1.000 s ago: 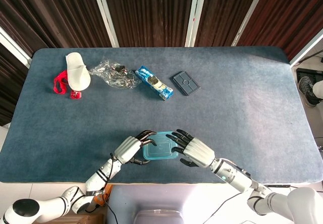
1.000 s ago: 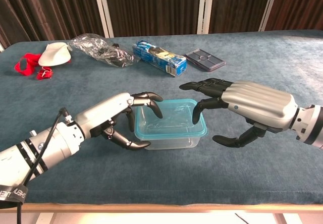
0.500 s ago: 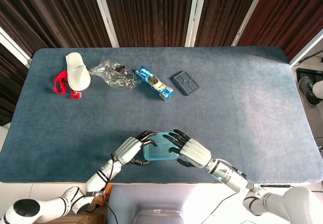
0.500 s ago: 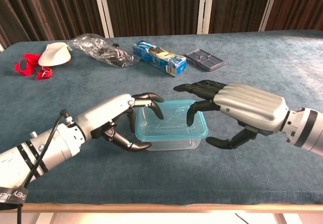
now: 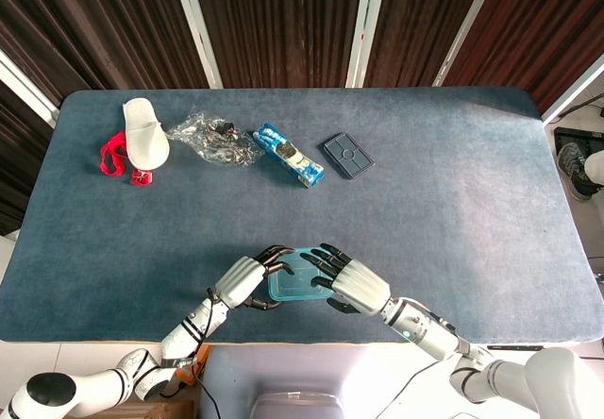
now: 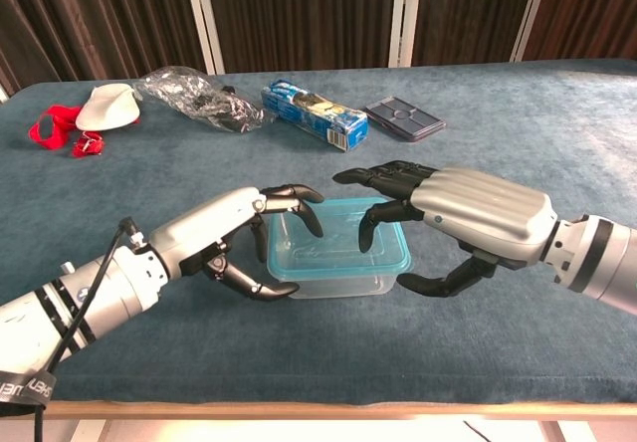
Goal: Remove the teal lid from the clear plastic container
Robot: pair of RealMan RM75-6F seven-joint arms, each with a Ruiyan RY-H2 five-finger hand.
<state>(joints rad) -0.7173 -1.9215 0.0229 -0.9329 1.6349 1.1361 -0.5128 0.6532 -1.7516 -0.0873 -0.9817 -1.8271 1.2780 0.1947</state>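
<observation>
The clear plastic container (image 5: 304,292) (image 6: 343,278) with its teal lid (image 5: 297,276) (image 6: 333,248) stands near the table's front edge, lid seated on it. My left hand (image 5: 243,279) (image 6: 224,235) grips its left end, fingers curled over the lid's rim and thumb against the front-left wall. My right hand (image 5: 357,285) (image 6: 473,218) arches over the right end with its fingers apart above the lid and its thumb by the front-right corner. Whether the right fingertips touch the lid is unclear.
Along the far side lie a white slipper (image 5: 144,133) (image 6: 109,107), a red strap (image 5: 115,158) (image 6: 62,125), a crumpled clear bag (image 5: 212,138) (image 6: 199,99), a blue packet (image 5: 290,155) (image 6: 314,113) and a dark flat case (image 5: 346,155) (image 6: 403,118).
My right hand has slid a little further left over the lid's right end. The left hand and the container have stayed put.
</observation>
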